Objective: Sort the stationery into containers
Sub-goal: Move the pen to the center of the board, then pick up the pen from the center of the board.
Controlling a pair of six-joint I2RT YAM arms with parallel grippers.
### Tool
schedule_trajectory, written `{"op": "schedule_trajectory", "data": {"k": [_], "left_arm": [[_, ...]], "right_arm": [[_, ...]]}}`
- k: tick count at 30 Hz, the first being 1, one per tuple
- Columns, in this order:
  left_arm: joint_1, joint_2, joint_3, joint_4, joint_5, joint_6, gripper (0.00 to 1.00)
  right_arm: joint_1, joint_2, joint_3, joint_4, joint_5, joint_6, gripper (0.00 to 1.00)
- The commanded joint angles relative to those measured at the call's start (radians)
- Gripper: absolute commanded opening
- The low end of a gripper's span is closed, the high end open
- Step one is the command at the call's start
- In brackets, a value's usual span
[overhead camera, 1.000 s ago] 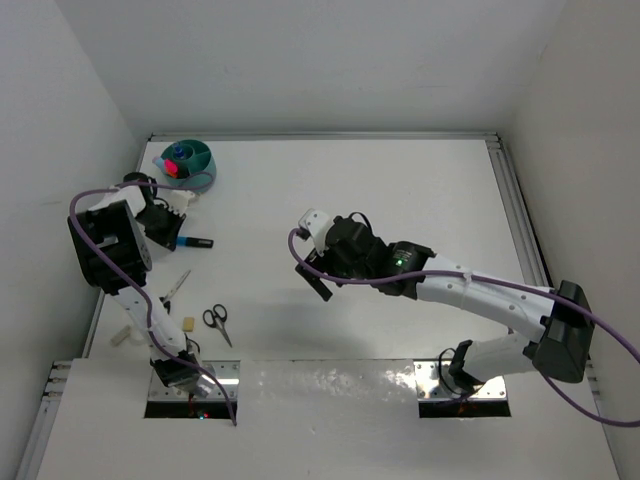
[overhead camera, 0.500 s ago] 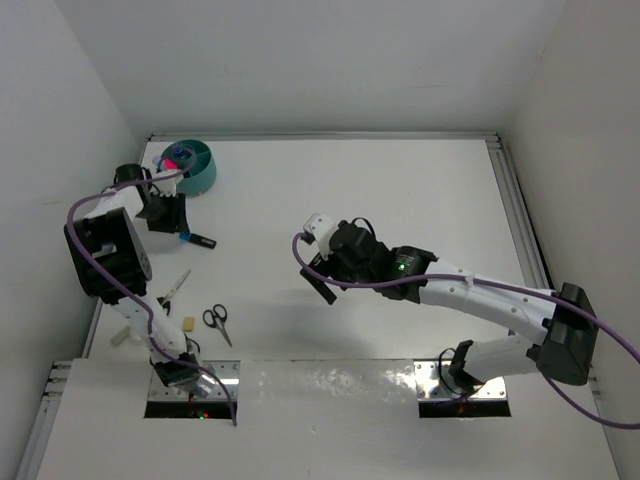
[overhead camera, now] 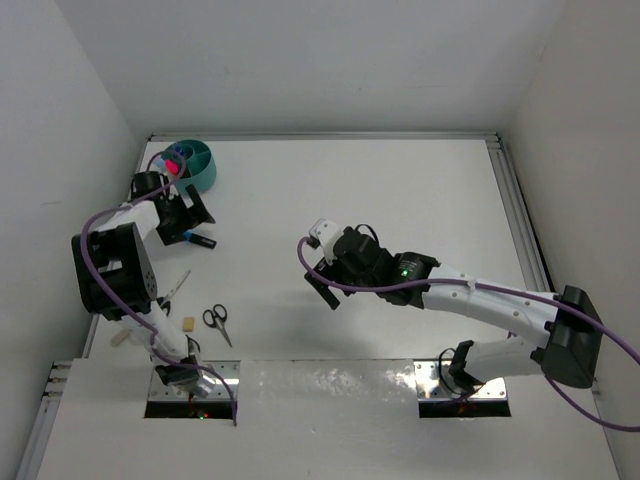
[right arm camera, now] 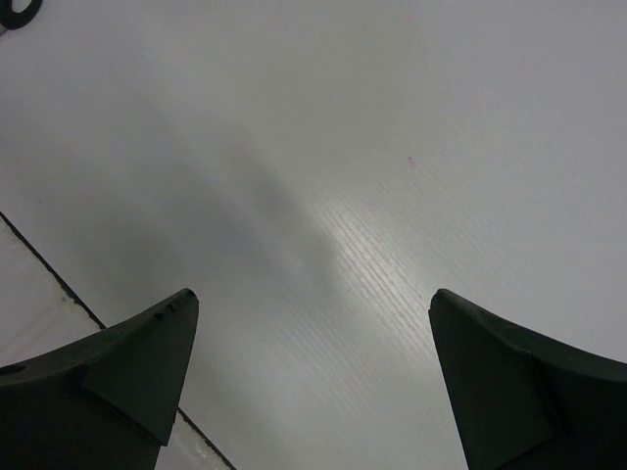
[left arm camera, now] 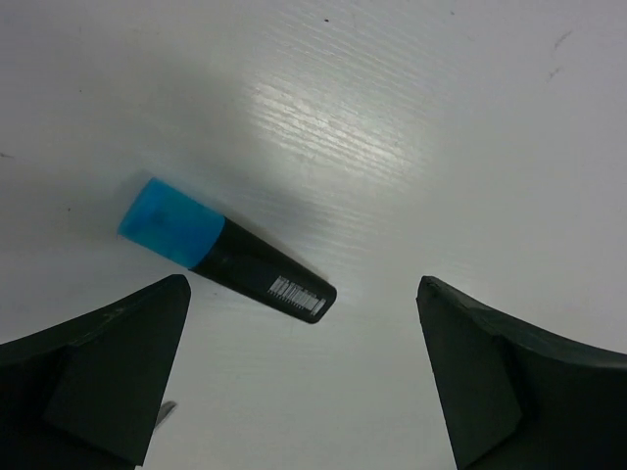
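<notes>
The round teal cup (overhead camera: pixel 203 170) stands at the table's far left, with pink and blue items inside. Just in front of it my left gripper (overhead camera: pixel 183 217) hangs open above a marker with a light-blue cap and black body (overhead camera: pixel 198 241). In the left wrist view that marker (left arm camera: pixel 225 260) lies on the table slightly ahead of the open gripper (left arm camera: pixel 302 284), untouched. Black-handled scissors (overhead camera: pixel 217 322) and a tan eraser (overhead camera: pixel 188 323) lie nearer the left base. My right gripper (overhead camera: pixel 320 270) is open over bare table at mid-table; the right wrist view shows the gripper (right arm camera: pixel 313 294) empty.
A thin pale grey item (overhead camera: pixel 176 288) lies between the marker and the scissors. A small white object (overhead camera: pixel 122 338) sits at the left table edge. White walls close the table on the left, back and right. A scissor handle (right arm camera: pixel 15 12) peeks into the right wrist view's corner.
My left gripper has gone from shut to wide open and has turned beside the cup, over the blue-capped marker. The right arm has drifted slightly toward the near edge.
</notes>
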Motion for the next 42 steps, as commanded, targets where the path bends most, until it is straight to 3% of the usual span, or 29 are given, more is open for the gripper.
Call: {"op": "schedule_trajectory", "data": {"k": [1, 5, 6, 8, 11, 14, 16, 19, 20, 24, 28, 32, 38, 42], "left_arm": [[-0.03, 0.014, 0.016, 0.075, -0.132, -0.147, 1.0], [-0.027, -0.068, 0.051, 0.102, -0.166, -0.094, 1.0], [-0.033, -0.083, 0.104, 0.096, -0.23, -0.062, 1.0], [-0.035, -0.105, 0.19, 0.029, -0.288, 0.082, 1.0], [-0.033, -0.1, 0.415, -0.011, -0.489, 0.286, 1.0], [-0.026, -0.103, 0.518, 0.067, -0.621, 0.399, 1.0], [0.004, -0.1, 0.55, 0.075, -0.682, 0.244, 1.0], [0.036, -0.08, 0.586, -0.049, -0.661, 0.083, 0.71], [0.027, -0.074, 0.579, -0.097, -0.686, 0.022, 0.71], [-0.022, -0.051, 0.456, -0.258, -0.723, -0.295, 0.78], [-0.059, -0.031, 0.297, -0.293, -0.603, -0.403, 0.99], [-0.099, 0.0, 0.231, -0.26, -0.568, -0.443, 1.0], [-0.137, 0.173, 0.273, -0.296, -0.545, -0.493, 0.99], [-0.141, 0.268, 0.28, -0.315, -0.552, -0.509, 0.93]], "right_arm": [[0.008, -0.031, 0.006, 0.034, 0.027, 0.016, 0.99], [0.009, -0.04, 0.003, 0.026, 0.033, 0.025, 0.99], [0.009, -0.042, 0.0, 0.027, 0.037, 0.025, 0.99], [0.009, -0.041, -0.001, 0.029, 0.037, 0.023, 0.99], [0.009, -0.025, 0.014, 0.018, 0.029, 0.016, 0.99], [0.009, -0.011, 0.029, 0.02, 0.018, 0.0, 0.99], [0.009, -0.004, 0.04, 0.021, 0.009, -0.012, 0.99], [0.011, 0.024, 0.083, -0.006, 0.0, -0.03, 0.99], [0.011, 0.031, 0.097, -0.014, 0.006, -0.033, 0.99], [0.014, 0.025, 0.077, 0.004, -0.002, -0.018, 0.99], [0.019, 0.032, 0.072, -0.003, -0.008, -0.013, 0.99], [0.022, 0.044, 0.084, -0.013, -0.008, -0.012, 0.99], [0.026, 0.045, 0.066, -0.006, -0.016, 0.005, 0.99], [0.028, 0.039, 0.063, -0.02, -0.006, 0.016, 0.99]]}}
